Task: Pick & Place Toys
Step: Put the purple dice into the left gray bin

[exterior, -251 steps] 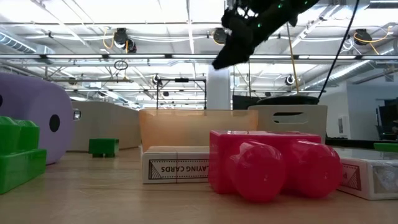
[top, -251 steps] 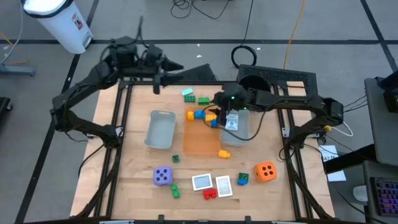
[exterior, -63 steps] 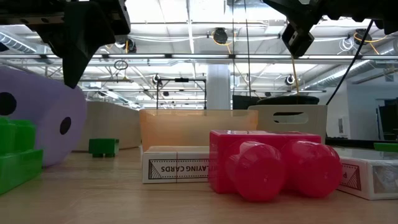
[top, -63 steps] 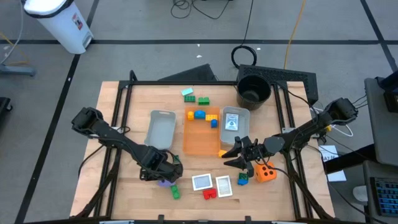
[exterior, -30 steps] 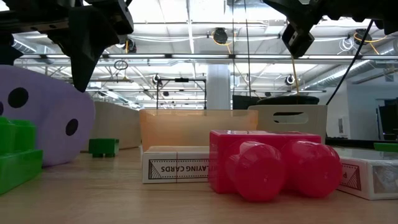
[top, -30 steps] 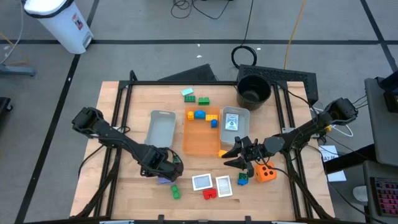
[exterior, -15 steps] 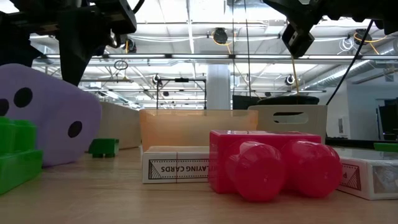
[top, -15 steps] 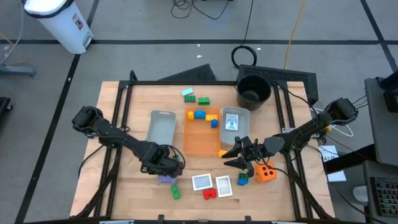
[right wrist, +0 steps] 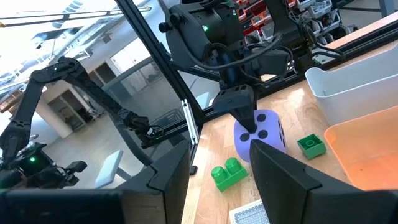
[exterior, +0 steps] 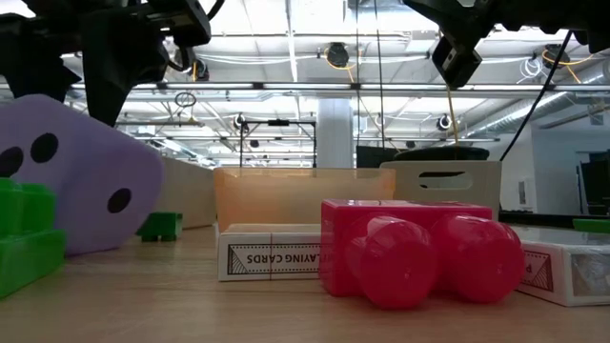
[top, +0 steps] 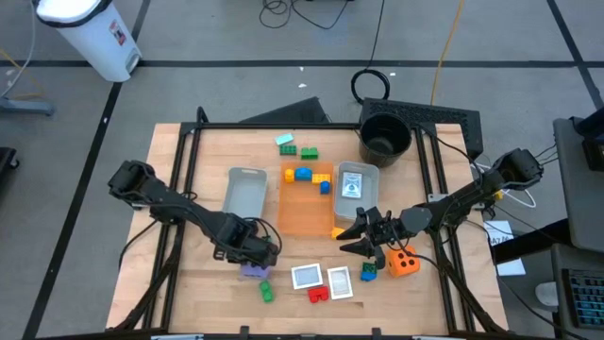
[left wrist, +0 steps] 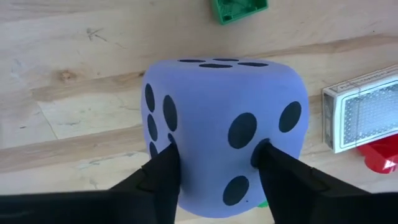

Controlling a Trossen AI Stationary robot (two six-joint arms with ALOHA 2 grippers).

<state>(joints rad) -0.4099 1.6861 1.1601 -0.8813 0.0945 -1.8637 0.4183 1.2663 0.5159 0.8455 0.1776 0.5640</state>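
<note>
purple spotted die sits pinched between the two dark fingers of the left gripper, which grips it on opposite faces near the front edge of the wooden worktop, left of centre; seen level from the table, the die is tilted, one corner down by a green brick. the right gripper hangs above the worktop toward the front right, jaws partly apart with nothing between them, just beside the orange spotted die and a small green brick. along the front edge lie two whitish cards, a red brick touching them, and another green brick below the purple die. a grey tray stands left of an orange tray, which has blue and yellow bricks at its far end and a yellow brick just off its near right corner. a second grey tray on the right holds a card. two green bricks lie near the back edge, and a black bucket stands at the back right corner
</note>
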